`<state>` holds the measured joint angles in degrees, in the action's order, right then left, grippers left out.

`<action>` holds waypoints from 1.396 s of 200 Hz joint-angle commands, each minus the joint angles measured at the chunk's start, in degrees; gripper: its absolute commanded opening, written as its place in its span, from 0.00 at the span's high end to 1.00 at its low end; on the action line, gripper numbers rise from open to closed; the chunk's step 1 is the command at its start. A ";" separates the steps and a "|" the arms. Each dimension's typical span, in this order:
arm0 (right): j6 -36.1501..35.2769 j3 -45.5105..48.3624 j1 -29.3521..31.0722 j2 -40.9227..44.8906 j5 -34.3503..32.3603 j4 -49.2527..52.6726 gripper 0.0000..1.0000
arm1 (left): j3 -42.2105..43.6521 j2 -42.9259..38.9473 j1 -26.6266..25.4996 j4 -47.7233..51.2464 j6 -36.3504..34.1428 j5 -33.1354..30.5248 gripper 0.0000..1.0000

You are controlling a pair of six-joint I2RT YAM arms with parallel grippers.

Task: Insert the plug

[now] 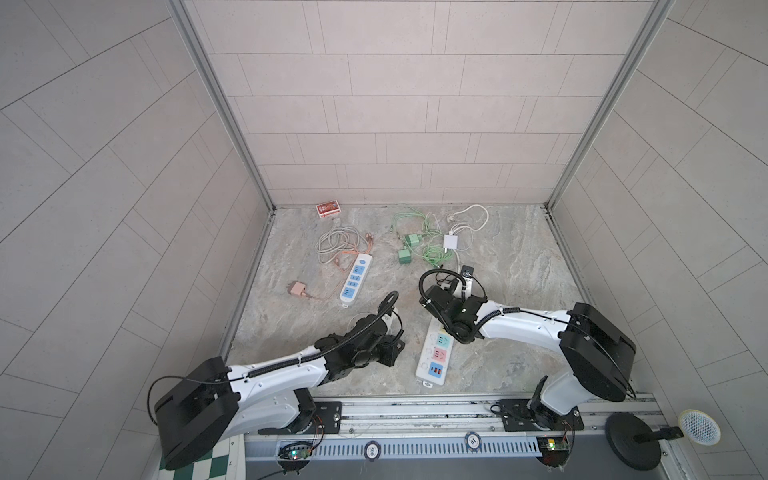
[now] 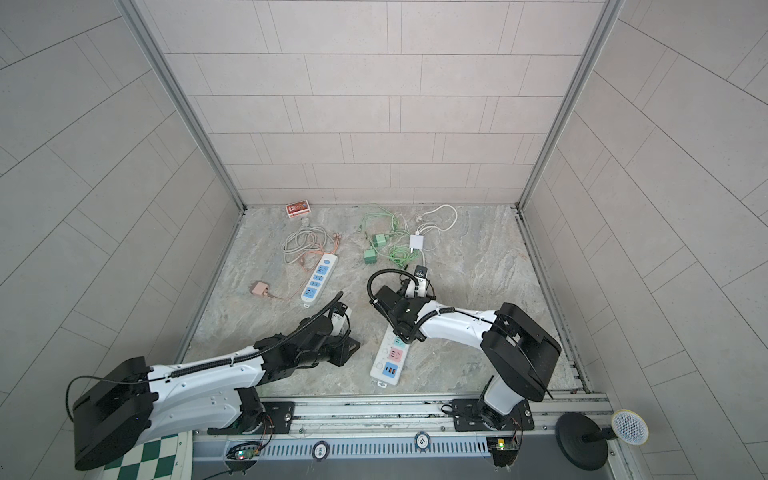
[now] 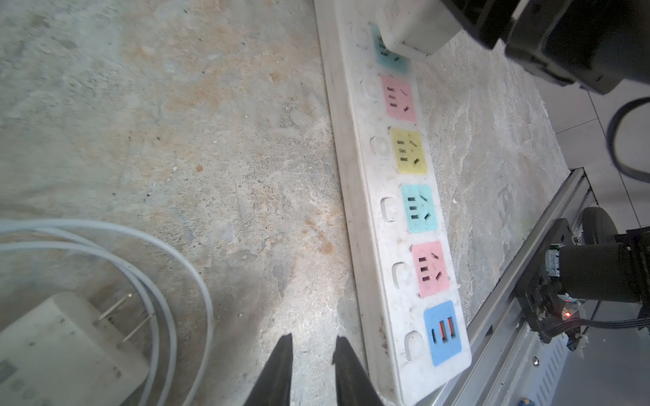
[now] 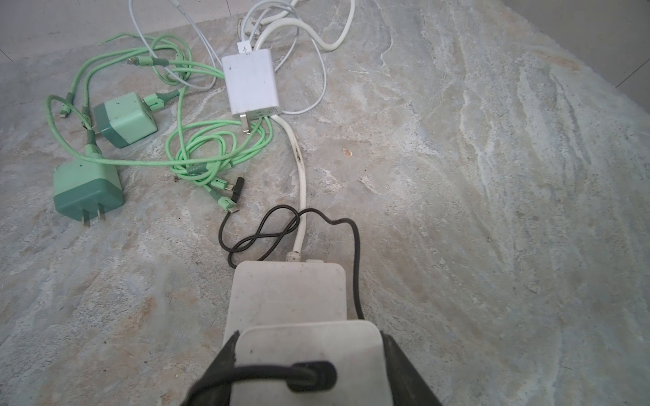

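Note:
A white power strip (image 3: pixel 373 218) with coloured sockets lies near the front of the stone table (image 1: pixel 519 270); in both top views my right arm covers its far end (image 1: pixel 434 357) (image 2: pixel 390 358). My right gripper (image 4: pixel 306 337) is shut on the white plug (image 4: pixel 306 355), which has a black cable (image 4: pixel 353 246) at its back. The plug (image 3: pixel 415 31) sits over the teal socket (image 3: pixel 394 59) at the strip's far end; its prongs are hidden. My left gripper (image 3: pixel 313 339) hovers beside the strip's blue USB end (image 3: pixel 442 332), fingers narrowly apart, nothing between them.
Two green chargers (image 4: pixel 125 117) (image 4: pixel 86 188) with tangled green cables and a white charger (image 4: pixel 251 82) lie beyond the strip. A blue-socket strip (image 1: pixel 356 278), a pink charger (image 1: pixel 297 288) and a red box (image 1: pixel 328 208) lie at the left. Another white charger (image 3: pixel 52 344) lies by my left gripper.

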<state>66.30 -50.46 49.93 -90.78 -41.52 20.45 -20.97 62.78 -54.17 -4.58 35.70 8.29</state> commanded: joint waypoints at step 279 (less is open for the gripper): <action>1.39 3.00 0.66 -5.23 8.27 4.00 0.62 | 1.13 -3.28 0.91 3.22 -2.92 -2.97 0.70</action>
<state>66.63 -50.70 50.35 -92.60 -41.60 20.91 -18.31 59.79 -53.63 -2.68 33.45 7.07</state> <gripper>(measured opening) 0.527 0.303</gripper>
